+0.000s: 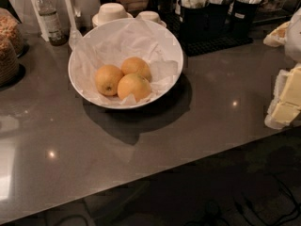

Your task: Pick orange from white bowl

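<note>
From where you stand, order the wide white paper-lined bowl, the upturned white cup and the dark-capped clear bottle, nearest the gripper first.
The gripper is at the right edge.
1. Wide white bowl, centre.
2. Upturned white cup, behind the bowl.
3. Dark-capped clear bottle, back left.

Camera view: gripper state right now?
Gripper: at the right edge of view, partly cut off, well apart from the white bowl; open or closed cannot be told.

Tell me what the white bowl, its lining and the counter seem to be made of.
The white bowl: likely glazed ceramic, with a glossy rim. The lining: thin paper, crumpled and creased. The counter: polished stone or laminate, mirroring lights. The gripper sits at the right edge, apart from the bowl.
</note>
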{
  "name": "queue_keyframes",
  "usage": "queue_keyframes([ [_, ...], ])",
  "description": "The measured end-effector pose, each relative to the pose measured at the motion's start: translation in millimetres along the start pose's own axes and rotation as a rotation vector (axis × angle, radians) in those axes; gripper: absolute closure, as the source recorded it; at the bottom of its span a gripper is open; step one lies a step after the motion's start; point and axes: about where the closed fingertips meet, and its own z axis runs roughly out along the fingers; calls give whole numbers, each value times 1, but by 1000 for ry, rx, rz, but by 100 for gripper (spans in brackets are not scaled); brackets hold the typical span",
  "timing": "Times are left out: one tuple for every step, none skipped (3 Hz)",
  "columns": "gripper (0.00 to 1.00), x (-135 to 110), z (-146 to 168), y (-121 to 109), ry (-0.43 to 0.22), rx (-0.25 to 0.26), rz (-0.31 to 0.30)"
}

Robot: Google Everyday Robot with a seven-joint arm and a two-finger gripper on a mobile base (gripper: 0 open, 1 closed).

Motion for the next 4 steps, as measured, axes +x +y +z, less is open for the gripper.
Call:
queue_keyframes([
  [0,-5,-2,-2,-18,11,-10],
  [0,-31,-6,-8,-89,29,-63],
  [0,-71,-4,-15,-186,33,-146],
  [0,-108,12,-24,-291,4,-197],
])
